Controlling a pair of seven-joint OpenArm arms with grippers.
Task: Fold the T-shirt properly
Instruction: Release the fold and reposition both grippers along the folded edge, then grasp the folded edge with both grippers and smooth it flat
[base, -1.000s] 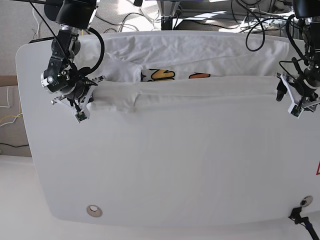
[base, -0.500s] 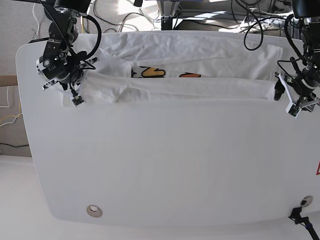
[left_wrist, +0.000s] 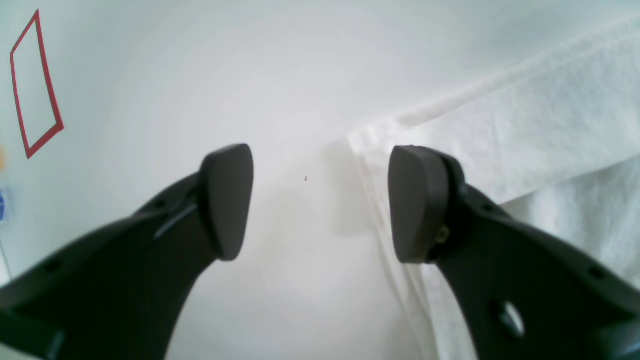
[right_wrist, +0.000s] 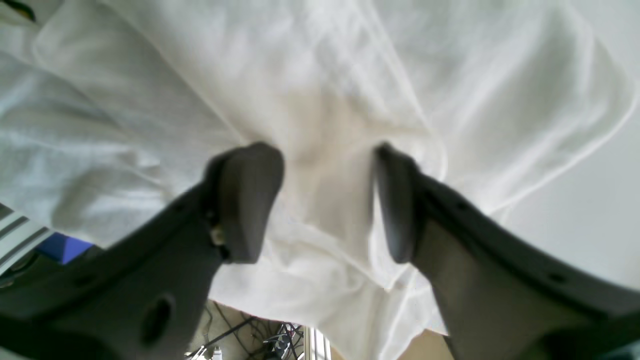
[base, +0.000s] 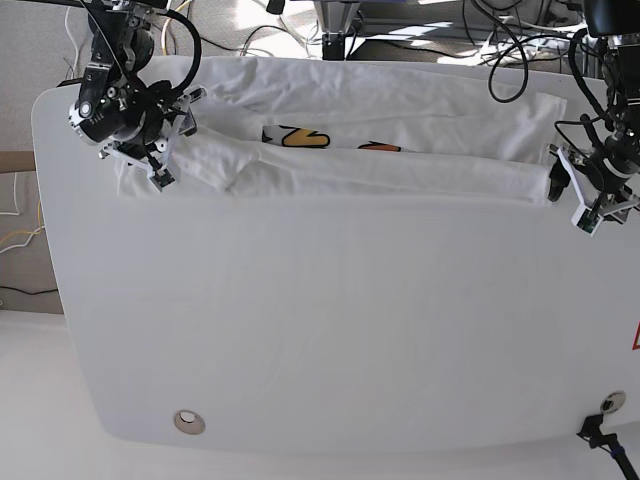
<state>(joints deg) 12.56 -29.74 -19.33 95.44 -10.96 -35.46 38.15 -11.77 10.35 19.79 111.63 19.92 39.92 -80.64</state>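
The white T-shirt (base: 380, 170) lies along the table's far edge, folded lengthwise, with a strip of yellow and orange print (base: 295, 137) showing. My right gripper (base: 158, 172) is at the shirt's left end. In the right wrist view it (right_wrist: 320, 200) is open, with its jaws apart just above rumpled white cloth (right_wrist: 325, 100). My left gripper (base: 575, 205) is at the shirt's right end. In the left wrist view it (left_wrist: 320, 205) is open over bare table, with one finger (left_wrist: 417, 200) over the folded shirt's edge (left_wrist: 500, 125).
The white table (base: 330, 330) has a metal grommet (base: 187, 422) near its front left and another (base: 612, 403) at the front right. A red outline (left_wrist: 35, 85) is marked on the table beside my left gripper. Cables (base: 340, 30) hang behind the far edge.
My right gripper has moved up in the base view, and the shirt's left end shifted that way with it. My left gripper has barely moved.
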